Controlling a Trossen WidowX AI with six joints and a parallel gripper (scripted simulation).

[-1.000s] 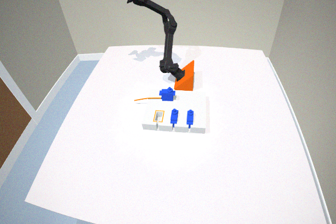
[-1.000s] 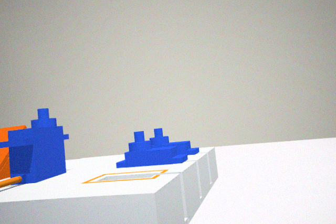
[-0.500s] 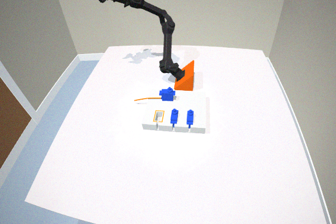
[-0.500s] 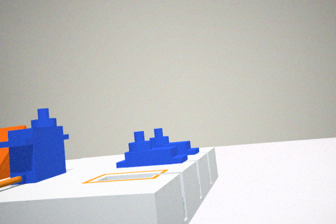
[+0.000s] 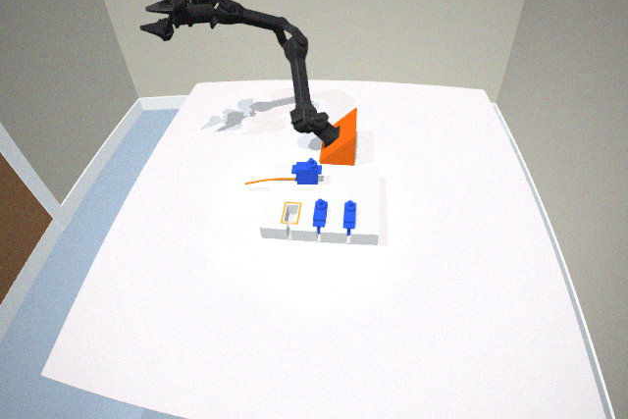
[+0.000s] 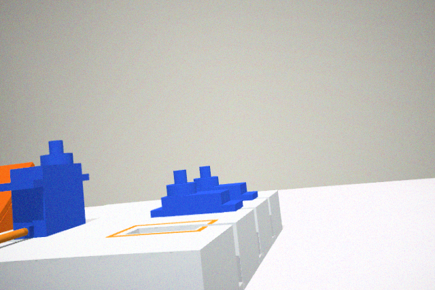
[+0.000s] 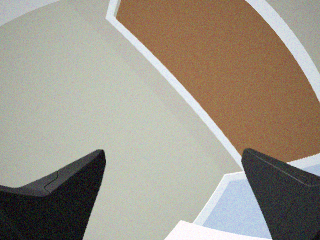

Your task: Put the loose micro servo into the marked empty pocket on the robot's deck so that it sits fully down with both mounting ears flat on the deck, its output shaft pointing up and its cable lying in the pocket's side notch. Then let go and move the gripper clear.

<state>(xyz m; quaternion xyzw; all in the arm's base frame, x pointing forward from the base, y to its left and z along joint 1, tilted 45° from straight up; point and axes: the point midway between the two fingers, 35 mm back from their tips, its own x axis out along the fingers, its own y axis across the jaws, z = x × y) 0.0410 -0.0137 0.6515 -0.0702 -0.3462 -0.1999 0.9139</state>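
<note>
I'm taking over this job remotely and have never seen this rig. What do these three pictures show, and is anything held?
One black arm stands on an orange base; its gripper hangs high, jaws wide open, holding nothing. The top view looks down on the white table. The exterior view sits low beside the white deck. The wrist view looks out between the fingers at a wall and a brown panel. The loose blue servo stands upright on the deck, orange cable trailing. The orange-outlined pocket is empty; two servos are already seated.
</note>
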